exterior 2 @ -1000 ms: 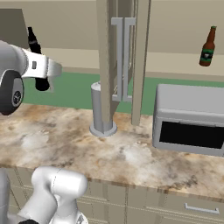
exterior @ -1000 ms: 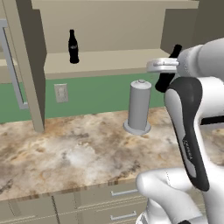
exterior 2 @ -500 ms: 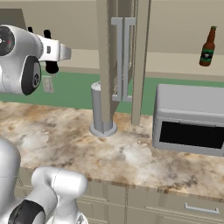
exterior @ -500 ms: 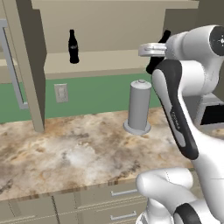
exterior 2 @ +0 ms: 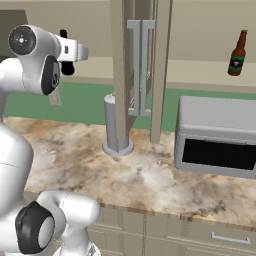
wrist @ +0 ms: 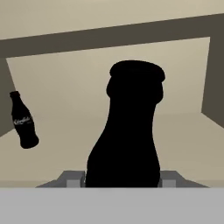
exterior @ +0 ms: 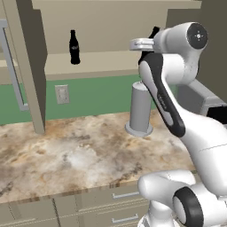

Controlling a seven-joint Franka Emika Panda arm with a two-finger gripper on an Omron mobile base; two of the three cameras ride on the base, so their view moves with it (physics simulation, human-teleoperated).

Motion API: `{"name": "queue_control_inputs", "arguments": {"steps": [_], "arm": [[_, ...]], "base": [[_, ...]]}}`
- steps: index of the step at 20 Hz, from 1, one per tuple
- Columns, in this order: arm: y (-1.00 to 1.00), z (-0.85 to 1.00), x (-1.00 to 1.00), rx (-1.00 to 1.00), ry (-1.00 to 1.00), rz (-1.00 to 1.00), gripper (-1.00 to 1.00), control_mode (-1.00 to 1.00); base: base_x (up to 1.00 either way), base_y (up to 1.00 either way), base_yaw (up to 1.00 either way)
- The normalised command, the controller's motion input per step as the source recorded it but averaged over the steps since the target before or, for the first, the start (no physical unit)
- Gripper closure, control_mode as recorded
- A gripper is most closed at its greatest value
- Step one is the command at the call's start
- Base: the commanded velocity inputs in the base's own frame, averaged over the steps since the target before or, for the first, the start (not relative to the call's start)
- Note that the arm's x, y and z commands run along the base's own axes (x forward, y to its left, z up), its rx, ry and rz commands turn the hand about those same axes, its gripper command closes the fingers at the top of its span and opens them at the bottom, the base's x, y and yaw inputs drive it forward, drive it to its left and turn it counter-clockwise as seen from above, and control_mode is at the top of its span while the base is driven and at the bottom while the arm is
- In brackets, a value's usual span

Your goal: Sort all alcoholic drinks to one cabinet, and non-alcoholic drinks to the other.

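Gripper [wrist: 122, 181] clamped on black cola bottle [wrist: 127, 131], upright, raised at open left cabinet shelf [exterior: 102, 66]; second cola bottle [exterior: 74, 47] stands on that shelf. Brown beer bottle [exterior 2: 237, 53] stands in right cabinet, well apart.

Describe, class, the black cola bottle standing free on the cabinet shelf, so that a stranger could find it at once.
Start at the open beige wall cabinet above the speckled stone counter. On its shelf, towards the left, stands a small all-black contoured cola bottle with a thin white label, upright and alone. Its twin, the second black cola bottle, is clamped in the gripper.
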Motion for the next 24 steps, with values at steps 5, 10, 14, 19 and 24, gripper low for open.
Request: {"name": "queue_control_inputs", "arguments": {"steps": [5, 10, 14, 19, 24], "arm": [[0.12, -0.09, 0.62, -0.01, 0.0, 0.0, 1.0, -1.0], [0.11, -0.2, 0.5, -0.03, 0.0, 0.0, 1.0, -1.0], [0.12, -0.17, 0.51, -0.02, 0.0, 0.0, 1.0, -1.0], [0.1, -0.08, 0.51, 0.0, 0.0, 0.0, 1.0, -1.0], [0.09, -0.05, 0.4, 0.0, 0.0, 0.0, 1.0, -1.0]], "base": [[0.0, 0.0, 0.0], [0.0, 0.0, 0.0], [0.0, 0.0, 0.0], [0.0, 0.0, 0.0], [0.0, 0.0, 0.0]]}}
